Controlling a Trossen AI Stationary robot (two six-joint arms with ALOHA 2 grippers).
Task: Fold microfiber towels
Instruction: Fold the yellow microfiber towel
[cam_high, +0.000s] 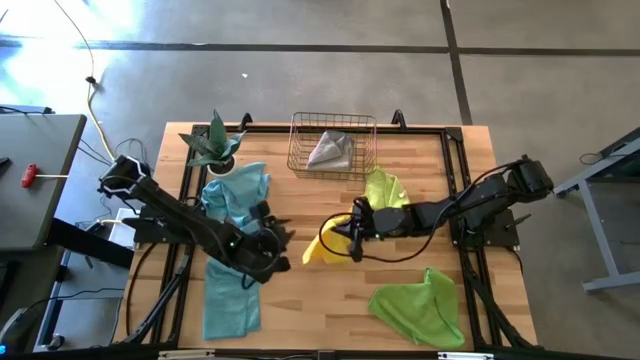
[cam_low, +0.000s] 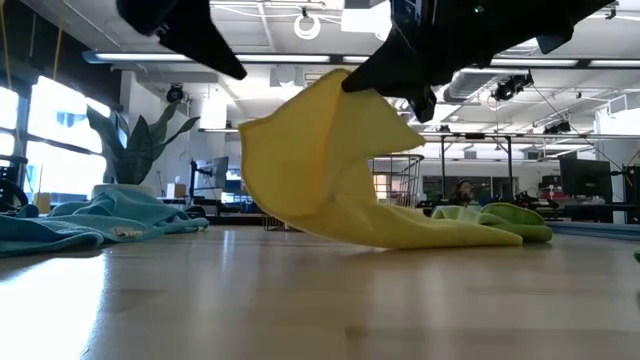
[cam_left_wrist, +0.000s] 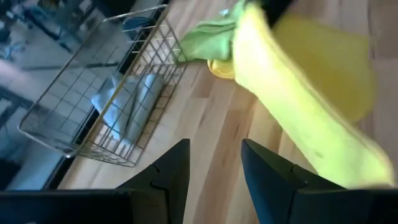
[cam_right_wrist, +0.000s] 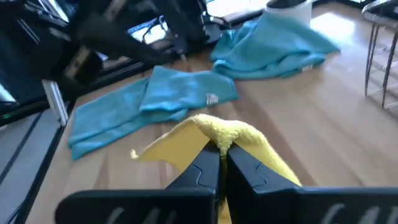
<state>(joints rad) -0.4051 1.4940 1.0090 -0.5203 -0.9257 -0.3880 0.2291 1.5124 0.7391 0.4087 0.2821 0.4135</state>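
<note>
A: Towel-folding on a pale wooden tabletop (cam_high: 300, 300), seen from above. The right gripper (cam_high: 352, 232), near centre, has its jaws clenched on a raised corner of the soft yellow microfiber towel (cam_high: 325, 245); the wrist view shows the cloth pinched between the shut fingers (cam_right_wrist: 208, 168).

B: And the rest of that towel?

A: It hangs from the jaws and trails onto the wood; the low view shows the lifted part arched above the tabletop, the far part lying flat.

B: The left gripper (cam_high: 283, 235)?

A: At nine o'clock of the yellow towel, just beside it, jaws parted and holding nothing.

B: Other cloths?

A: A teal blue microfiber towel (cam_high: 232, 295) lies at seven o'clock on the tabletop, a second teal one (cam_high: 238, 190) at ten o'clock beside the green spiky potted plant (cam_high: 215, 145). One lime green towel (cam_high: 420, 305) sits at five o'clock, another (cam_high: 385, 188) under the right arm. A grey towel (cam_high: 332, 150) rests inside the wire basket (cam_high: 298, 145) at twelve o'clock.
</note>
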